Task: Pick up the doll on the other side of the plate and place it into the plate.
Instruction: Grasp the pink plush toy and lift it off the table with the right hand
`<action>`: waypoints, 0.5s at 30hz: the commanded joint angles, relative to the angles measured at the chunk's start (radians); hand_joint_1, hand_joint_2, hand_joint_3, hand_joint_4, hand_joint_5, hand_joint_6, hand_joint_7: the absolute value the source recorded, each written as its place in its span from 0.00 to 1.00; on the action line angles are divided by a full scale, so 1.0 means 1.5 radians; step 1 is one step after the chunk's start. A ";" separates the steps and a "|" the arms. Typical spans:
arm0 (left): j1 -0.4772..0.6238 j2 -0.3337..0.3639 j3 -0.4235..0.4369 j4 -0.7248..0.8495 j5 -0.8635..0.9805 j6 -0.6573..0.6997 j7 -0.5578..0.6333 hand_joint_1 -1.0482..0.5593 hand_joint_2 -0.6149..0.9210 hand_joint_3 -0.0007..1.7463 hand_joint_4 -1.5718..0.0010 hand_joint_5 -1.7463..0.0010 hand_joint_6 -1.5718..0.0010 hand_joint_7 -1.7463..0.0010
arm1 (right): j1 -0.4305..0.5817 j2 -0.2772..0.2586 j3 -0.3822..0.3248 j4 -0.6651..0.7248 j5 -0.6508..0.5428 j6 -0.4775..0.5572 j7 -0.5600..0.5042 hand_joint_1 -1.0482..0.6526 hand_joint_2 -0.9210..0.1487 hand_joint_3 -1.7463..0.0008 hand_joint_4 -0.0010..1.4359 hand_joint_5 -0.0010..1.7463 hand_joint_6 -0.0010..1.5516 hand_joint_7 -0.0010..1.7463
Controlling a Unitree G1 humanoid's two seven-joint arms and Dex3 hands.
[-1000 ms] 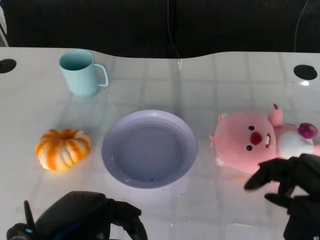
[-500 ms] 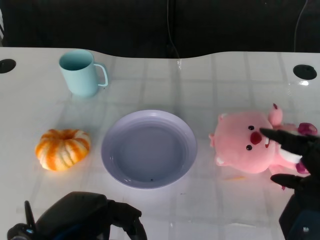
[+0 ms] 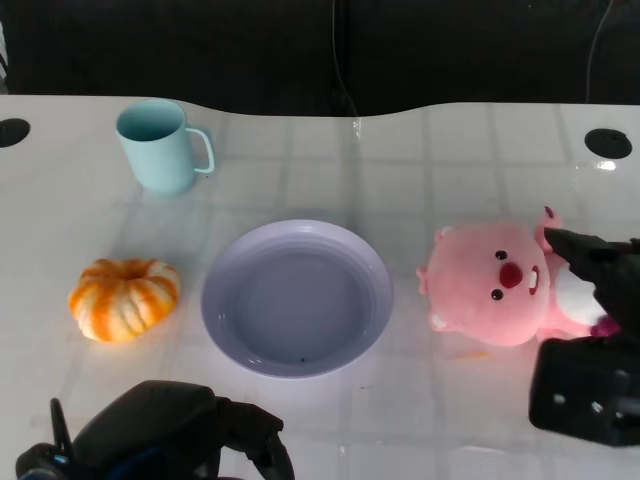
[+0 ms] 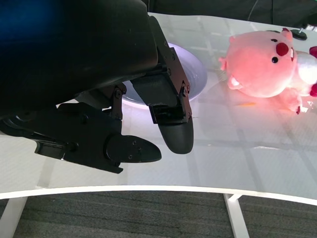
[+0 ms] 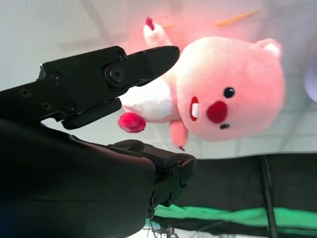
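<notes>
The pink plush doll [image 3: 493, 286] lies on the table to the right of the lilac plate [image 3: 297, 297], face up. My right hand [image 3: 592, 330] reaches over the doll's white belly, its fingers [image 3: 588, 255] spread above the body. In the right wrist view the upper fingers [image 5: 114, 74] and the thumb [image 5: 163, 166] straddle the doll [image 5: 233, 89] without closing on it. My left hand [image 3: 170, 435] rests low at the table's near edge, in front of the plate, and holds nothing. The left wrist view shows its fingers [image 4: 168, 124] loosely bent, with the plate [image 4: 197, 74] behind.
A light blue mug [image 3: 160, 145] stands at the back left. An orange-and-white pumpkin toy [image 3: 124, 298] lies left of the plate. Two round black holes [image 3: 609, 143] mark the table's far corners. A small orange scrap [image 3: 472, 354] lies near the doll.
My right hand has moved away from me, from below the doll to over its belly. The doll, plate and left hand have stayed put.
</notes>
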 commanded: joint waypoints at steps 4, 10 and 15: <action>0.003 0.008 0.003 0.002 -0.002 -0.005 0.003 0.53 1.00 0.16 0.54 0.23 0.45 0.65 | -0.060 -0.001 0.034 0.100 -0.023 0.000 -0.019 0.26 0.04 1.00 0.03 0.17 0.10 0.02; 0.013 0.006 0.005 -0.011 -0.002 0.005 -0.001 0.53 1.00 0.16 0.56 0.23 0.45 0.65 | -0.104 0.027 0.060 0.198 -0.018 0.006 -0.058 0.28 0.06 1.00 0.02 0.18 0.11 0.01; 0.017 0.009 0.007 -0.021 -0.001 0.010 -0.005 0.53 1.00 0.17 0.56 0.23 0.45 0.65 | -0.130 0.050 0.083 0.264 -0.024 0.024 -0.088 0.29 0.08 1.00 0.00 0.19 0.10 0.01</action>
